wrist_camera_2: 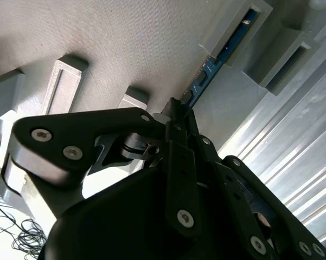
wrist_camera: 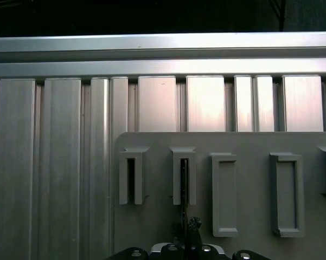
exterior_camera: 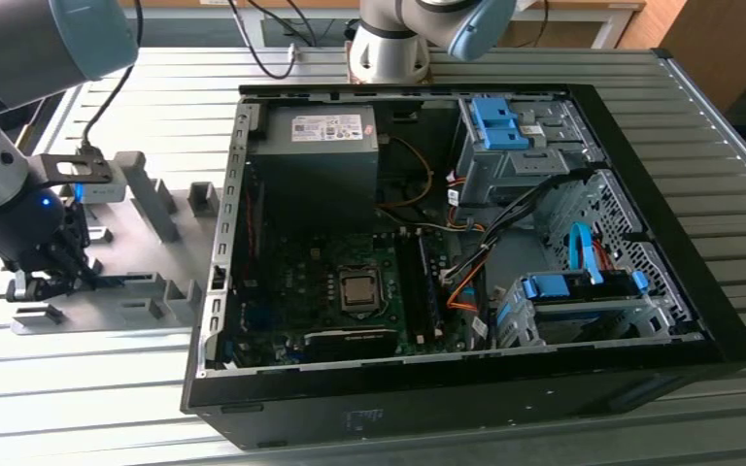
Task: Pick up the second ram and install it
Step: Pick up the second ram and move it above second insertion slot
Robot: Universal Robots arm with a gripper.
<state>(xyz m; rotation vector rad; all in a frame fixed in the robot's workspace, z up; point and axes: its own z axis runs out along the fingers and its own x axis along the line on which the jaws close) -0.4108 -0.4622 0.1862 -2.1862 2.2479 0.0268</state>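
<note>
Black matte gripper (wrist_camera_2: 175, 108) links, studded with round screw heads, loom closest in the second wrist view. Their tips narrow together and pinch the near end of the second ram (wrist_camera_2: 217, 57). This ram is a slim blue-teal strip with small dark chips, and its far end sits in the slot of a gray plastic holder block (wrist_camera_2: 223, 24). The block rises from a finely textured gray plate (wrist_camera_2: 125, 38), and ribbed aluminium table (wrist_camera_2: 298, 124) lies past the plate's straight edge. In the first wrist view the ram (wrist_camera: 183, 179) is seen edge-on as a thin dark line. It stands upright in one narrow slotted block (wrist_camera: 191, 179), with the fingertips (wrist_camera: 192, 225) closed about it just outside the slot. A matching slotted block (wrist_camera: 131, 179) stands on one side and two wider rectangular frames (wrist_camera: 223, 195) on the other, with bare plate between them. In the exterior view the gripper (exterior_camera: 51, 283) points down at the plate at about nine o'clock from the open black computer case (exterior_camera: 464, 408). Holder blocks stand close around it, and the space above is open.
</note>
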